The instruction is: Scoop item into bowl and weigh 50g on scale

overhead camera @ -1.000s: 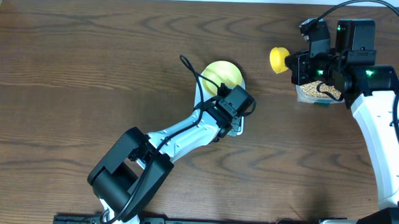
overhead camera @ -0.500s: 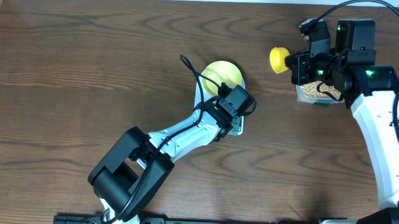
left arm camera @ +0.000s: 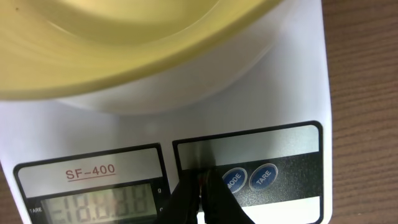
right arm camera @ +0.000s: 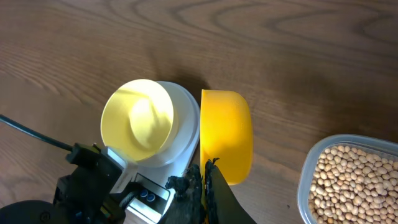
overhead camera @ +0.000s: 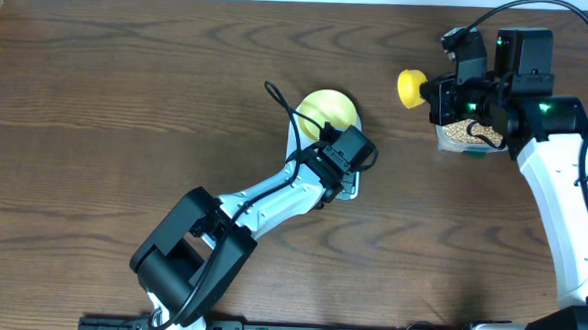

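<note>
The pale yellow bowl stands empty on the white scale. In the left wrist view the bowl fills the top, above the scale and its lit display. My left gripper is shut, its tips touching the scale's front panel just left of the blue buttons. My right gripper is shut on the handle of a bright yellow scoop, which looks empty and is held above the table right of the bowl. The beans lie in a clear tub.
The clear tub of beans sits at the far right, partly under my right wrist. My left arm stretches across the middle of the brown wooden table. A black cable arcs beside the bowl.
</note>
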`<state>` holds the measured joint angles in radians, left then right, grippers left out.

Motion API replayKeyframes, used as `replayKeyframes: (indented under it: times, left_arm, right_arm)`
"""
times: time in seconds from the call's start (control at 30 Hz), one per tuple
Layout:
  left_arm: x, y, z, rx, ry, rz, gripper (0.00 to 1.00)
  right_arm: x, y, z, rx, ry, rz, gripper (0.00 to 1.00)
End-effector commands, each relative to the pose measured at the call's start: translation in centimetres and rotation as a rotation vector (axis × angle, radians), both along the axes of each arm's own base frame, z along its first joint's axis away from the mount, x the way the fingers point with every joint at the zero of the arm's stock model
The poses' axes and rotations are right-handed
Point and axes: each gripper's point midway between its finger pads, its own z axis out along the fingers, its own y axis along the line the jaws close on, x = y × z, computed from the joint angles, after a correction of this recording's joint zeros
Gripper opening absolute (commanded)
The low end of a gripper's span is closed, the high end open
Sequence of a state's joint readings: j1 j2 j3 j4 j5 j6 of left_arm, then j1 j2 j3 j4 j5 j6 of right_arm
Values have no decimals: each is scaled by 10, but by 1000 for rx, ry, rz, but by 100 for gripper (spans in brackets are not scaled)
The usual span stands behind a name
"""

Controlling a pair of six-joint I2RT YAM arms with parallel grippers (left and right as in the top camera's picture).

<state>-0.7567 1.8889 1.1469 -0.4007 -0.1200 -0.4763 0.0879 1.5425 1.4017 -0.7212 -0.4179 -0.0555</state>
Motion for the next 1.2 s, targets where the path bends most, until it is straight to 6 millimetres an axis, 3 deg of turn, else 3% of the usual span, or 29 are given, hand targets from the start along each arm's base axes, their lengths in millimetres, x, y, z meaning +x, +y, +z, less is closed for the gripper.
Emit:
replayKeyframes:
  times: [0.0, 0.43, 1.17]
  left_arm:
    - [-16, 25, -31, 96, 73, 46, 7]
    - [-12, 31, -28, 142, 25, 88, 7]
    - [-18, 11, -25, 158, -19, -17, 8]
  right_arm:
    - [3, -2, 8, -6, -26, 4, 1]
    - [3, -2, 8, -7, -26, 4, 1]
    - [3, -2, 8, -6, -25, 4, 1]
